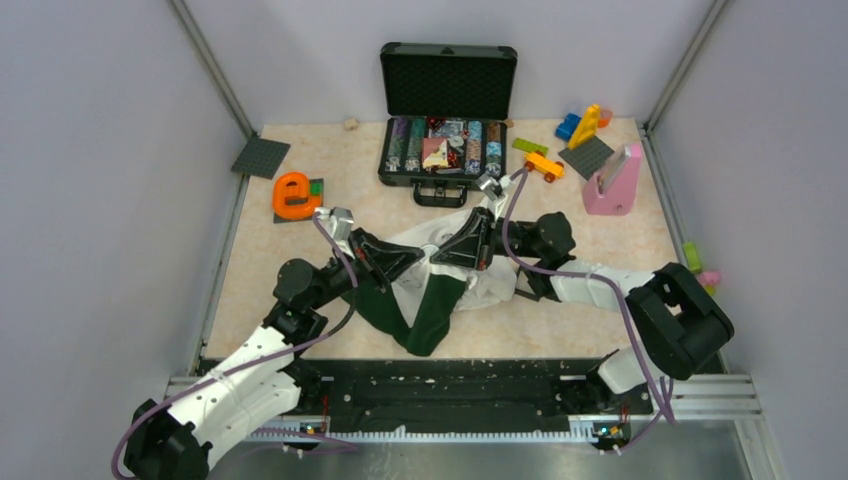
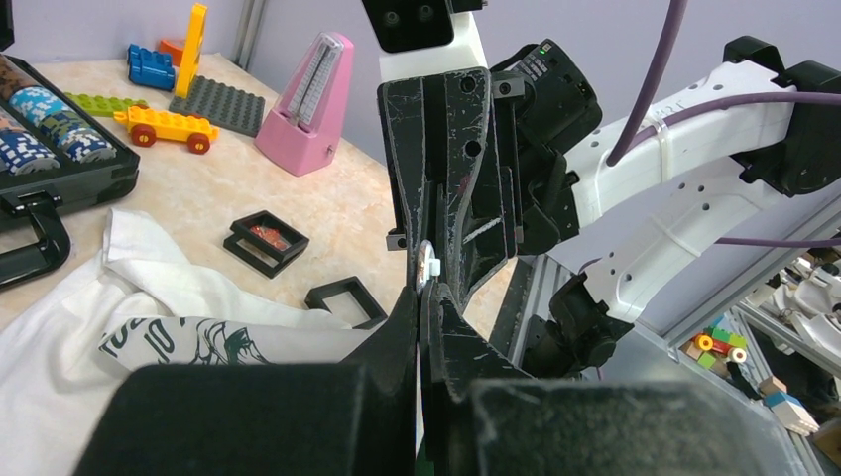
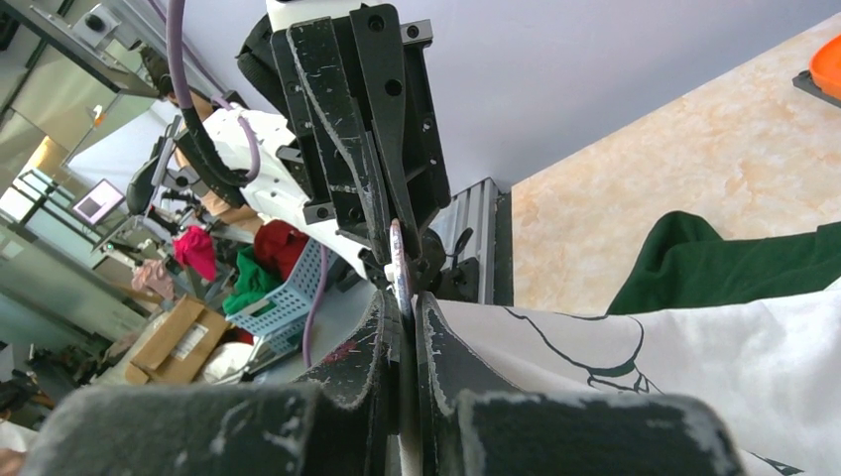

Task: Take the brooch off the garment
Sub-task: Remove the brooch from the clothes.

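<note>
The garment (image 1: 500, 285), white with a dark print and green parts, lies bunched mid-table; it also shows in the left wrist view (image 2: 149, 297) and the right wrist view (image 3: 694, 347). My left gripper (image 1: 420, 262) (image 2: 420, 290) and right gripper (image 1: 442, 258) (image 3: 402, 296) meet tip to tip over it, both shut with the brooch between the fingers. A small pale disc (image 2: 428, 263) (image 3: 397, 260), seen edge-on, sits where the tips meet. The brooch's orange-red face is hidden.
An open black case (image 1: 447, 110) of chips stands at the back. An orange letter e (image 1: 292, 195) is on the left. A pink metronome (image 1: 612, 180), an orange toy car (image 1: 543, 165) and blocks are on the right. Small black frame boxes (image 2: 266, 238) lie by the garment.
</note>
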Controlling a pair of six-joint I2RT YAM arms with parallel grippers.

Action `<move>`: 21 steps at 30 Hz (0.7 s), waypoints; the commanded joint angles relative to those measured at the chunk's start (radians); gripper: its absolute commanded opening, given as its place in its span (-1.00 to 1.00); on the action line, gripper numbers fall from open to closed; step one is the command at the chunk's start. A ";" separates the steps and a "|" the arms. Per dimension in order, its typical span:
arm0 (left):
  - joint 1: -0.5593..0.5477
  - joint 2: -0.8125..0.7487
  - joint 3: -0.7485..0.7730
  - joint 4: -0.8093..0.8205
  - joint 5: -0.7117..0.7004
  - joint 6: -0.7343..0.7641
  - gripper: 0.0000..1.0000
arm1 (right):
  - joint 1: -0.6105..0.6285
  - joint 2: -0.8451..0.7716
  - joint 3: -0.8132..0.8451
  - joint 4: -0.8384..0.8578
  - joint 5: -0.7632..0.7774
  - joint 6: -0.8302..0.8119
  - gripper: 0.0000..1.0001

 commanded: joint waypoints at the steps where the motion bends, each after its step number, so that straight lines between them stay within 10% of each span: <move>1: -0.003 -0.009 0.017 0.079 0.044 0.009 -1.00 | 0.007 0.012 0.050 0.032 -0.005 0.002 -0.99; 21: -0.026 0.034 0.048 0.024 0.154 0.118 -1.00 | 0.015 0.026 0.108 -0.198 0.045 -0.056 -1.00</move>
